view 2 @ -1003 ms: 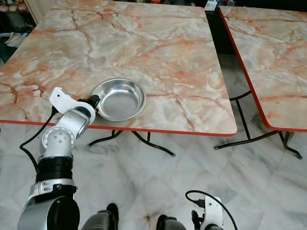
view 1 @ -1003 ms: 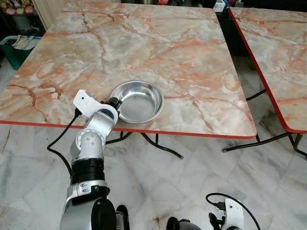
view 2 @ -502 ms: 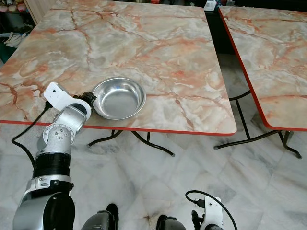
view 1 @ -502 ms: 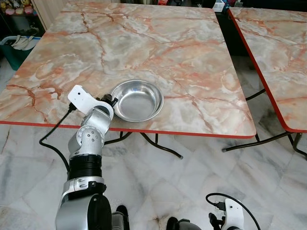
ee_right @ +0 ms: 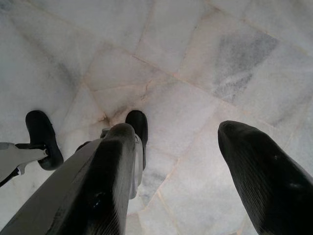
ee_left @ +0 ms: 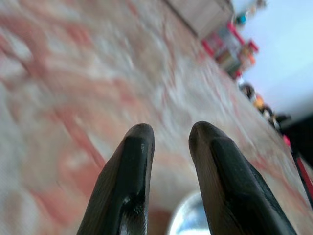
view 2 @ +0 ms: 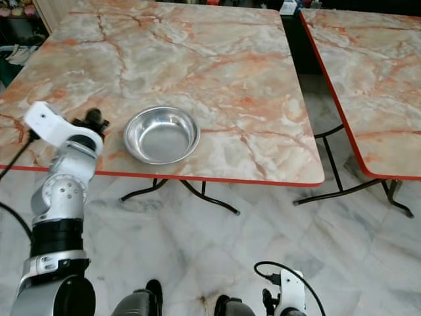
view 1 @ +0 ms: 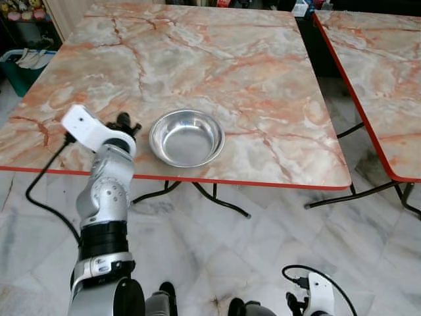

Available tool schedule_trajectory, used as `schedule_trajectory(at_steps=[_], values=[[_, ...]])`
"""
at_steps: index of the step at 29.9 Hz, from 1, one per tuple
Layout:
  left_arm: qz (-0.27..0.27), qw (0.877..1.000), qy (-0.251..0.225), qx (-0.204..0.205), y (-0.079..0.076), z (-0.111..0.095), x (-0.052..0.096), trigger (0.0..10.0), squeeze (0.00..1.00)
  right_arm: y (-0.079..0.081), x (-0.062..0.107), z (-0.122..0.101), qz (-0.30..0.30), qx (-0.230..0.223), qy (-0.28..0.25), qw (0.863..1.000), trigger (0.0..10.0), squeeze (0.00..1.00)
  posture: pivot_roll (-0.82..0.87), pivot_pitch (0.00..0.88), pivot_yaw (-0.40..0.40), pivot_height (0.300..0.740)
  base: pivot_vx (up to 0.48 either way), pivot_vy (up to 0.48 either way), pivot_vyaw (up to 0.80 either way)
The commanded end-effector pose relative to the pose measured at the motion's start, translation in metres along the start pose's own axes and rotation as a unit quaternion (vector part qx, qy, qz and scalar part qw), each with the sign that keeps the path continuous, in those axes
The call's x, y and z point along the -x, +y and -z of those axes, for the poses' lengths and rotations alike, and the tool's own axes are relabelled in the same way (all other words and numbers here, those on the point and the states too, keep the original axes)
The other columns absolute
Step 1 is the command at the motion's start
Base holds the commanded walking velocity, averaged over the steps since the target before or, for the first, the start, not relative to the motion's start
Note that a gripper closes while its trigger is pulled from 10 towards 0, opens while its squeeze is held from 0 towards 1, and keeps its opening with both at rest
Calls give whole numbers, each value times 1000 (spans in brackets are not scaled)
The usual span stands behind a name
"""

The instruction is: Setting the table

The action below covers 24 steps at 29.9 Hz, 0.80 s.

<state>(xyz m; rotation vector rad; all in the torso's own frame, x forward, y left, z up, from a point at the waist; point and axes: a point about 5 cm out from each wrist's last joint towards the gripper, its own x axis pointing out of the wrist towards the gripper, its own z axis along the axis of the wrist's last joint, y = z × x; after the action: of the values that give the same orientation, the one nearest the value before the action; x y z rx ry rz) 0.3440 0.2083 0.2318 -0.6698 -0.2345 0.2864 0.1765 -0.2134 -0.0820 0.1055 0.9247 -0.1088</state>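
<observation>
Steel bowl (view 1: pixel 187 137) empty on marble table (view 1: pixel 250 79); left fingers (ee_left: pixel 132 166) slightly apart, right fingers (ee_right: pixel 107 186) wide apart.

No text, label, brand, number or sign can be read anywhere.

Perhaps a home dining area: marble-patterned folding tables (view 1: pixel 250 79), tiled floor (view 1: pixel 217 257).
</observation>
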Motion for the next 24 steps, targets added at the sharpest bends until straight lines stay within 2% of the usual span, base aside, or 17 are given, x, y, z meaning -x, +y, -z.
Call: schedule_trajectory(at_steps=[1,2,4,7,8,9,11,12,13,15,17,18,19,20,21,22,24], values=[[-50,989,-92,-108,27,-31,3,10000,0,-2,2,9,8,-11,11,1000,10000,0,2,199,-36,740,0,0,0],[-50,989,-92,-108,27,-31,3,10000,0,-2,2,9,8,-11,11,1000,10000,0,2,199,-36,740,0,0,0],[-126,955,-160,-215,62,-61,9,10000,0,-2,2,9,8,-12,11,1000,10000,0,2,199,-36,740,0,0,0],[-177,911,-184,-325,93,-81,16,10000,0,-2,2,9,8,-12,11,1000,10000,0,16,199,-35,740,0,0,0],[-218,886,-186,-365,122,-90,23,10000,0,-2,2,9,8,-12,11,1000,10000,0,16,199,-35,740,0,0,0],[-218,886,-186,-365,122,-90,23,10000,0,-2,2,9,8,-12,11,1000,10000,0,16,199,-35,740,0,0,0],[-249,869,-187,-385,141,-95,29,10000,0,-2,2,9,8,-11,11,1000,10000,0,14,196,-28,740,0,0,0],[-284,840,-178,-426,162,-96,36,10000,0,-2,2,9,8,-12,11,1000,10000,0,15,194,-26,740,0,0,0],[-303,821,-171,-453,175,-95,40,10000,0,-2,2,9,8,-13,11,1000,10000,0,15,194,-26,740,0,0,0],[-306,818,-170,-457,177,-95,41,10000,0,-2,2,9,8,-13,11,1000,10000,0,15,194,-26,740,0,0,0],[-345,814,-137,-446,204,-84,53,10000,0,-2,2,10,9,-13,11,1000,10000,0,9,189,-21,740,0,0,0],[-389,806,-90,-437,232,-67,70,10000,0,-2,2,10,10,-14,12,1000,10000,0,2,184,-17,740,0,0,0],[-399,802,-58,-441,244,-54,79,10000,0,-2,2,11,10,-14,13,1000,10000,0,1,176,-18,740,0,0,0],[-391,803,-31,-448,249,-44,81,10000,0,-2,2,11,10,-14,13,1000,10000,0,-1,176,-16,740,0,0,0],[-391,803,-31,-448,249,-44,81,10000,0,-2,2,11,10,-14,13,1000,10000,0,-1,176,-16,740,0,0,0],[-376,806,18,-457,255,-27,84,10000,0,-2,3,12,10,-14,14,1000,10000,0,-2,171,-15,740,0,0,0],[-369,810,40,-455,259,-18,87,10000,0,-2,3,12,10,-14,14,1000,10000,0,-2,171,-15,740,0,0,0]])
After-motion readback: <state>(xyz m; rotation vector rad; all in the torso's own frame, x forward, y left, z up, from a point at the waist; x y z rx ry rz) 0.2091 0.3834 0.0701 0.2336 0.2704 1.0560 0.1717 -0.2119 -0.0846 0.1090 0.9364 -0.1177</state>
